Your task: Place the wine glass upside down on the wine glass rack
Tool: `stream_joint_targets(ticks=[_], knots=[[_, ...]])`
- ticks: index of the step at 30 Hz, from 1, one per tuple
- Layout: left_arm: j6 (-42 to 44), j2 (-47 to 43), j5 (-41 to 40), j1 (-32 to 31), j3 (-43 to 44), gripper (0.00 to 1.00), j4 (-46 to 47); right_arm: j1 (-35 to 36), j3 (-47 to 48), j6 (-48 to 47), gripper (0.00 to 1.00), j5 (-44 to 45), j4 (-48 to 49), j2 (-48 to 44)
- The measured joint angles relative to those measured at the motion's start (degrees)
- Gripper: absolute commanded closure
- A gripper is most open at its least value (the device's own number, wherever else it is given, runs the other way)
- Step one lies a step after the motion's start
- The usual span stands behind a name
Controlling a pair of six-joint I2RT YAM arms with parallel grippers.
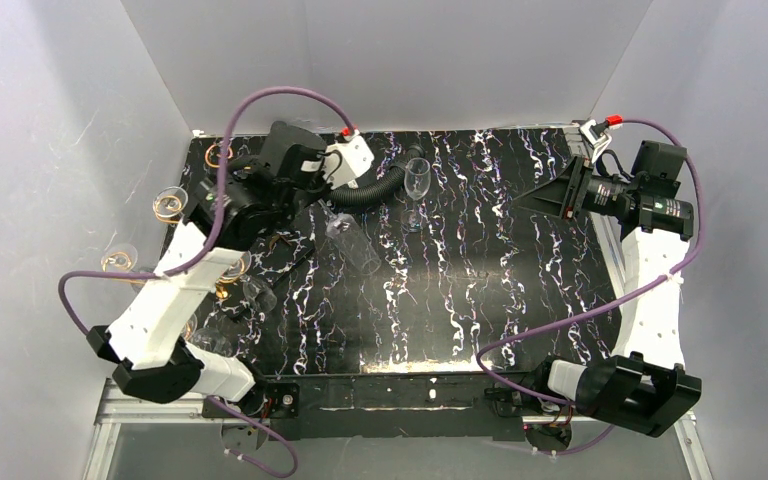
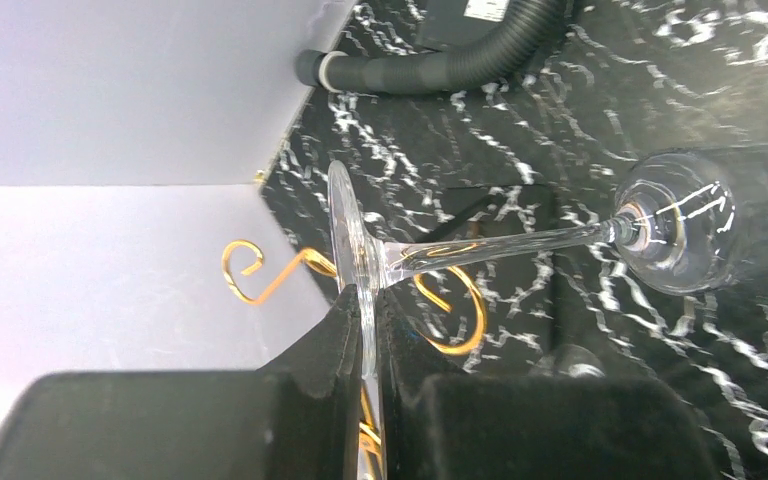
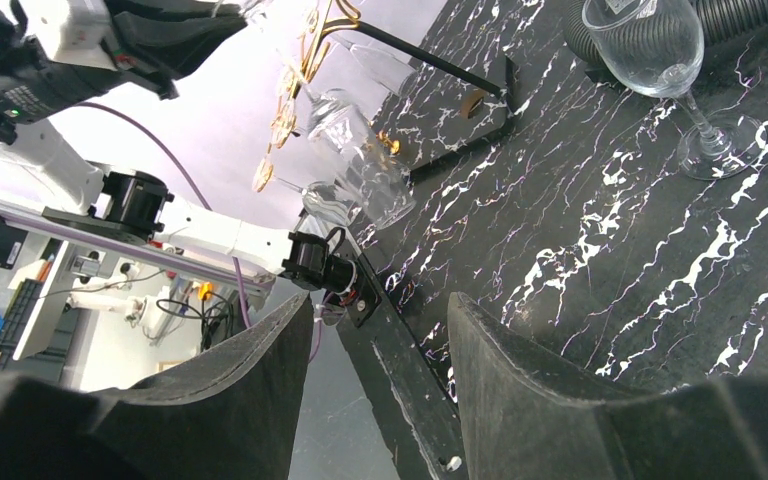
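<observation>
My left gripper point(image 1: 307, 203) is shut on the flat foot point(image 2: 352, 235) of a clear wine glass point(image 1: 352, 243). The glass hangs upside down at a tilt above the table, its stem pointing away from the jaws to the bowl point(image 2: 685, 220). The gold wire rack point(image 2: 245, 272) stands just behind the foot, with one scroll point(image 2: 460, 315) beside the stem; in the top view the rack point(image 1: 218, 153) runs along the table's left edge. The held glass point(image 3: 360, 165) and the rack point(image 3: 295, 95) also show in the right wrist view. My right gripper point(image 1: 522, 199) is open and empty at the far right.
A second wine glass point(image 1: 417, 185) stands upright at the back middle, also in the right wrist view point(image 3: 660, 50). A black corrugated hose point(image 1: 372, 192) lies beside it. Several glasses hang on the rack at the left point(image 1: 170, 202). Grey walls close in three sides.
</observation>
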Motion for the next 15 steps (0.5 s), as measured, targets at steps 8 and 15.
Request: stream_joint_targets(ticks=[8, 15], knots=[[8.7, 2.7, -4.7, 1.5, -5.7, 1.0, 9.4, 0.0, 0.0, 0.1, 0.41, 0.0, 0.0, 0.4], [8.9, 3.2, -5.3, 5.7, -7.3, 1.0, 12.0, 0.0, 0.0, 0.5, 0.41, 0.0, 0.4, 0.5]])
